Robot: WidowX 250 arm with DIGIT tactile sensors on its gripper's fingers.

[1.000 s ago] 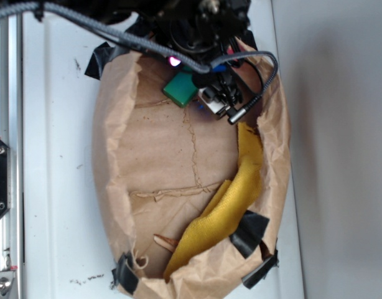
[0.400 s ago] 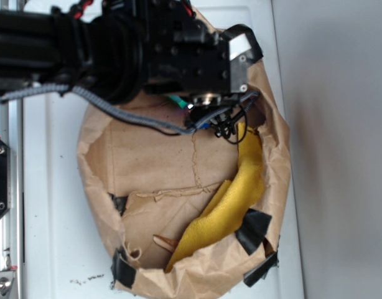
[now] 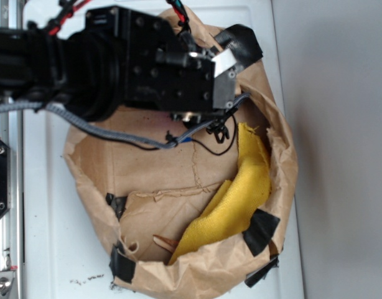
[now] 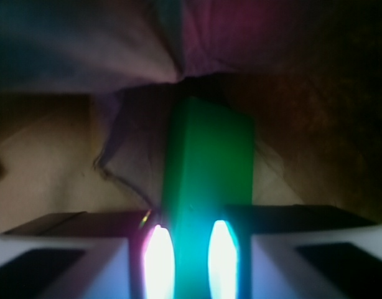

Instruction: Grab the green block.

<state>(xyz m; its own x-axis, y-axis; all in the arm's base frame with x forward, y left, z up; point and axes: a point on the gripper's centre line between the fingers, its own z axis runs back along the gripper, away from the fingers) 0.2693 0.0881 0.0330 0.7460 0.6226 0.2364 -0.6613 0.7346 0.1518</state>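
Pincer: the pincer (image 4: 190, 261) has the block (image 4: 206, 187) between its two fingers (image 4: 85, 265), close to both sides; whether they press it yet I cannot tell (the glare at the tips hides the contact lines).
Block: straight ahead of the pincer, running away from it between the tips, lying on brown paper; in the exterior view the arm (image 3: 116, 62) covers it completely.
Risk, grip: my guess is the hold sits near the block's near end, so a lift could let the far end droop or the block pivot out.
Risk, bag: the bag (image 3: 178, 180) wall rises just beyond and beside the pincer; a finger could snag the crumpled paper and drag the whole bag.
Risk, cable: a loose wire (image 3: 206, 140) hangs below the wrist and might catch the bag rim.
Cloth: the cloth (image 3: 237, 199) lies well off to the side, apart from the block.
Surface: white, scuffed, with black tape (image 3: 260, 230) pinning the bag edges.
Room: a grey wall strip beside it, a metal rail on the other side.
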